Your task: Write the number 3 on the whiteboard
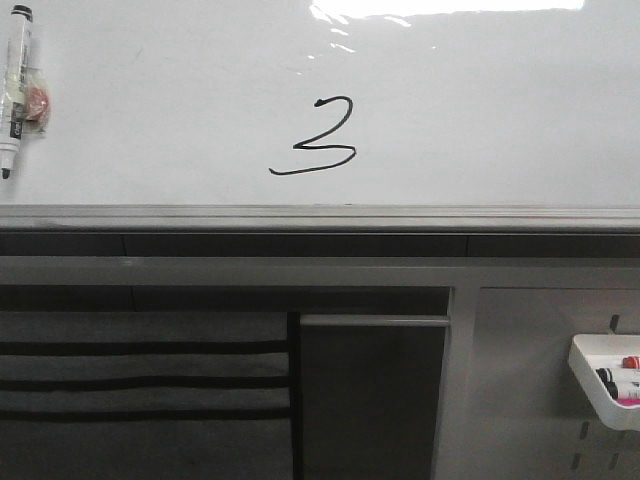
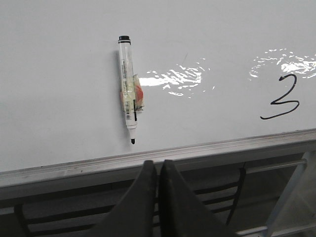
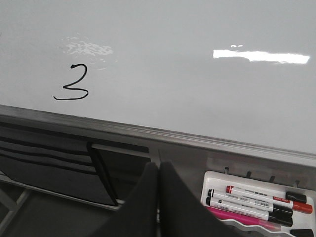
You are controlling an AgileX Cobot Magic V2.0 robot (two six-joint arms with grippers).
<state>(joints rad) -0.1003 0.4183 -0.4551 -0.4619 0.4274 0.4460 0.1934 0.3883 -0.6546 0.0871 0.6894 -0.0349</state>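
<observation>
A thin black number 3 [image 1: 318, 138] with a long bottom tail is drawn on the glossy whiteboard [image 1: 480, 110], above its grey metal ledge [image 1: 320, 216]. It also shows in the left wrist view [image 2: 282, 98] and the right wrist view [image 3: 73, 83]. A black marker [image 1: 17, 88] sticks to the board at far left, tip down, also in the left wrist view [image 2: 128, 86]. My left gripper [image 2: 158, 165] is shut and empty below the ledge, under the marker. My right gripper [image 3: 158, 168] is shut and empty below the ledge. Neither gripper shows in the front view.
A white marker tray [image 1: 600, 380] hangs on the grey perforated panel at lower right, holding red, black and pink markers [image 3: 261, 197]. A dark fabric pocket organiser hangs under the ledge at left. Glare [image 1: 440, 8] marks the board's top.
</observation>
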